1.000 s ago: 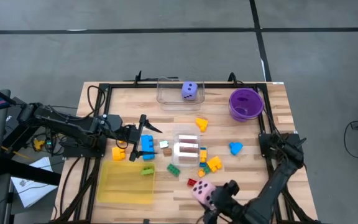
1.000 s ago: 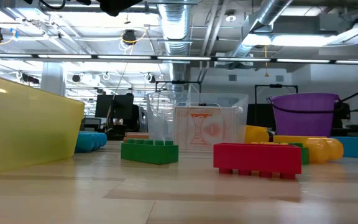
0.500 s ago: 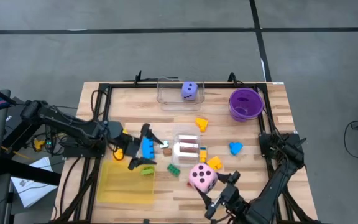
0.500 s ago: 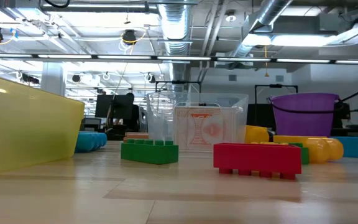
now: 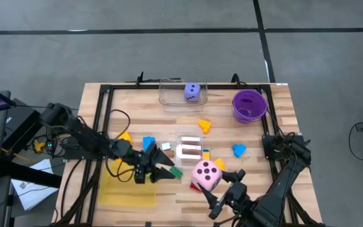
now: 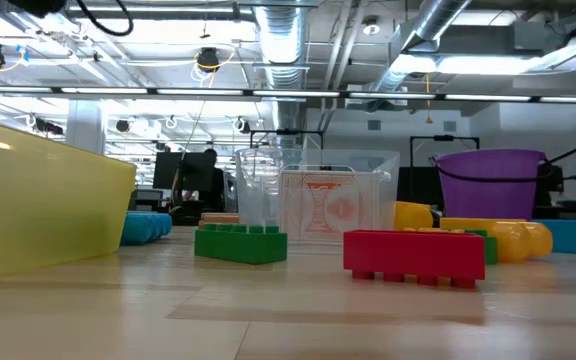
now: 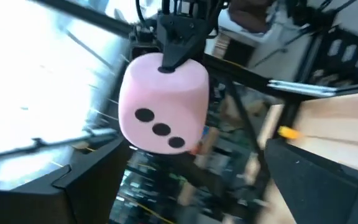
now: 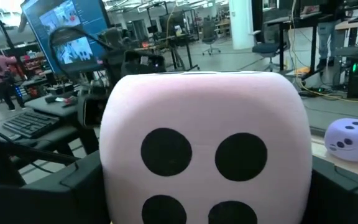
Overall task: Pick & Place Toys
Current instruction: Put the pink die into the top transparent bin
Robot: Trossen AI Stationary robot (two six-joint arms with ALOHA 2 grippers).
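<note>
Seen from above, the right gripper (image 5: 214,189) sits near the table's front edge, its fingers clamped on a large pink die (image 5: 205,174) with black dots, held above the scattered bricks. The right wrist view is filled in the middle by that pink die (image 8: 204,146), pinched between the two dark fingers, and shows a purple die (image 8: 350,140) far behind it. The left gripper (image 5: 158,168) reaches in over the table's centre-left, its fingers spread apart and holding nothing, high above the table, seen from above near a green brick (image 5: 176,171) and beside the yellow tray (image 5: 128,186). The left wrist view looks across at the pink die (image 7: 162,102) gripped by the other arm. The overhead view shows the purple die (image 5: 193,92) resting inside a clear box (image 5: 172,94) at the back, next to a purple bowl (image 5: 249,105). The low view shows neither gripper, but a green brick (image 6: 240,242) and a red brick (image 6: 415,256) lying on the wood.
</note>
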